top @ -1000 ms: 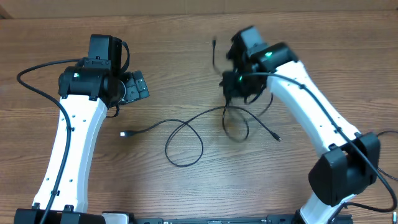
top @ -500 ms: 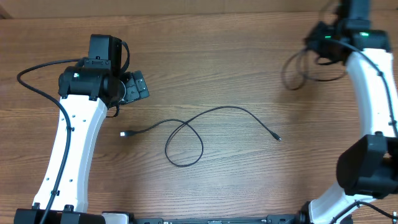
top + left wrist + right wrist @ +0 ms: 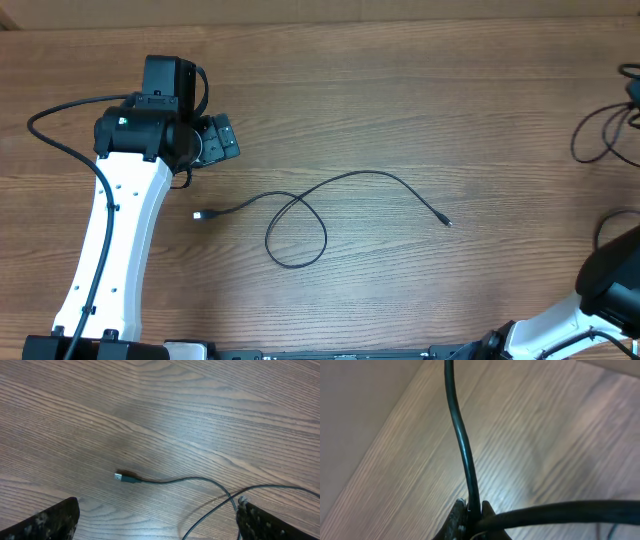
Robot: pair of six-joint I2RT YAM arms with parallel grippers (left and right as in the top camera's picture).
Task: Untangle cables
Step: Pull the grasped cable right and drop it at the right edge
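Note:
One thin black cable point(image 3: 296, 232) lies on the wooden table in the middle, with a loop, a plug point(image 3: 198, 215) at its left end and another plug point(image 3: 447, 222) at its right. In the left wrist view that left plug point(image 3: 119, 477) lies ahead of my left gripper point(image 3: 157, 522), which is open and empty above the table. My right gripper point(image 3: 471, 512) is shut on a second cable point(image 3: 460, 435); another strand point(image 3: 560, 509) crosses in front of the jaws. This cable's loop point(image 3: 598, 135) hangs at the overhead view's far right edge.
The left arm point(image 3: 125, 200) stands over the table's left side. Only the right arm's lower part point(image 3: 610, 290) shows at the bottom right; its wrist is past the frame edge. The table's far edge point(image 3: 320, 22) runs along the top.
My right arm has swung from the middle to the far right, carrying its cable away from the one left lying on the table. The left arm has not moved.

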